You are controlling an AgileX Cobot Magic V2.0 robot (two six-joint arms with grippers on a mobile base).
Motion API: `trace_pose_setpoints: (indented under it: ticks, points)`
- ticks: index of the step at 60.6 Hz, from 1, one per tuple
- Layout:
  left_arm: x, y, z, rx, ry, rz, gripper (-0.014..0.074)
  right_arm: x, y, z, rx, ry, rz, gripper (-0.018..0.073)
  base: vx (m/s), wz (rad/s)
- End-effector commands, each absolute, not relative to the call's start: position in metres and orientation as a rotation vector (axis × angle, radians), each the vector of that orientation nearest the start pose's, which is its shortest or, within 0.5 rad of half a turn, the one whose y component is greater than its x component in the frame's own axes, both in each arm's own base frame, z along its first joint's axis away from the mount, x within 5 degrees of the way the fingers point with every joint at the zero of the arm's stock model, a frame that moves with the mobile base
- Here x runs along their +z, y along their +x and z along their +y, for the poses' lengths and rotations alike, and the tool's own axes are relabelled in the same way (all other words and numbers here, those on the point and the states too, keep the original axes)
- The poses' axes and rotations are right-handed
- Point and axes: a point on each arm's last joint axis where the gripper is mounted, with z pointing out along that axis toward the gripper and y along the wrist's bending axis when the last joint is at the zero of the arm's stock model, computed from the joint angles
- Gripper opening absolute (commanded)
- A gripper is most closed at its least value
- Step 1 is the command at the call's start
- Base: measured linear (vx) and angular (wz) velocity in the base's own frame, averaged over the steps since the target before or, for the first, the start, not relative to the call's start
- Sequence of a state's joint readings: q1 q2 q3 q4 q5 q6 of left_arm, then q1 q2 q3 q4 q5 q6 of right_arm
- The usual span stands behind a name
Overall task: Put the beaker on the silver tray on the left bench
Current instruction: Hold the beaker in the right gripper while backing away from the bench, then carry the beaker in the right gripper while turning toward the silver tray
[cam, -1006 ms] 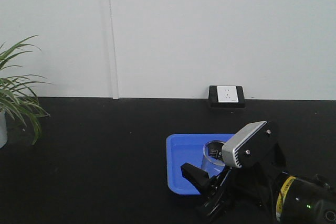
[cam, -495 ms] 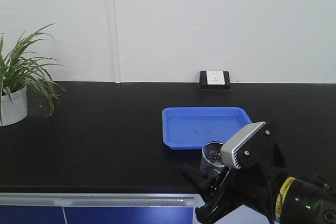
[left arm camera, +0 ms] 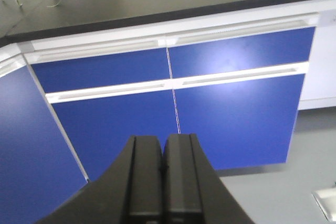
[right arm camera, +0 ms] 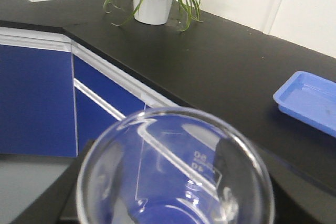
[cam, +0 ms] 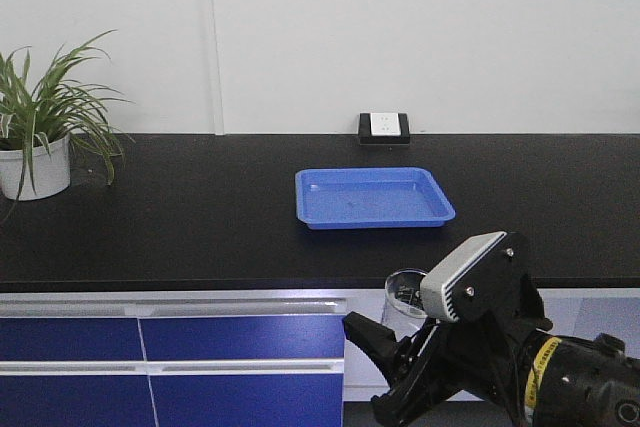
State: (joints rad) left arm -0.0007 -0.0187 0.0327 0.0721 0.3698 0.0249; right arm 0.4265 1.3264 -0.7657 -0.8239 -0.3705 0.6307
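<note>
The beaker [cam: 405,297] is small, clear glass, and hangs in front of the cabinet fronts, below the bench edge. My right gripper [cam: 398,347] is shut on it. In the right wrist view the beaker [right arm camera: 176,171] fills the lower frame, rim towards the camera, with printed marks on its wall. The dark fingers [right arm camera: 231,156] show through the glass on both sides. My left gripper [left arm camera: 163,139] is shut with nothing in it and points at blue cabinet doors. The silver tray is out of view. Only a strip of the left bench [right arm camera: 21,3] shows past the corner.
A blue plastic tray [cam: 372,197] lies on the black bench [cam: 200,217] below a white wall socket [cam: 384,127]. A potted plant [cam: 40,137] stands at the bench's left end. Blue cabinet doors [cam: 170,367] run under the bench and turn a corner [left arm camera: 31,72] on the left.
The view has drawn back from the socket bench: the blue tray, socket and plant have receded, and the cabinet fronts have come into view. The beaker stays in my right gripper, now off the tray.
</note>
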Motion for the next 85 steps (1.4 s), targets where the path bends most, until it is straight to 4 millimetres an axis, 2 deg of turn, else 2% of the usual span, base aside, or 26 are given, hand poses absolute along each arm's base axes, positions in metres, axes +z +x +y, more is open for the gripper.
trace_pose_setpoints:
  ticks: [1,22,37,85]
  points:
    - [0.1703,0.0541,0.0017,0.082,0.072,1.802,0.0001,0.3173,0.2489,0.1431,0.482,-0.679,1.547,-0.0011,-0.33,-0.03]
    - [0.1703,0.0541,0.0017,0.082,0.072,1.802,0.0001,0.3173,0.2489,0.1431,0.482,-0.679,1.547,-0.0011,-0.28,0.03]
    - [0.1703,0.0541,0.0017,0.082,0.072,1.802,0.0001,0.3173,0.2489,0.1431,0.482,-0.679,1.547,-0.0011,-0.17,0.40]
    - [0.1703,0.0541,0.0017,0.082,0.072,1.802,0.0001,0.3173,0.2489,0.1431,0.482,-0.679,1.547,-0.0011,-0.05,0.85]
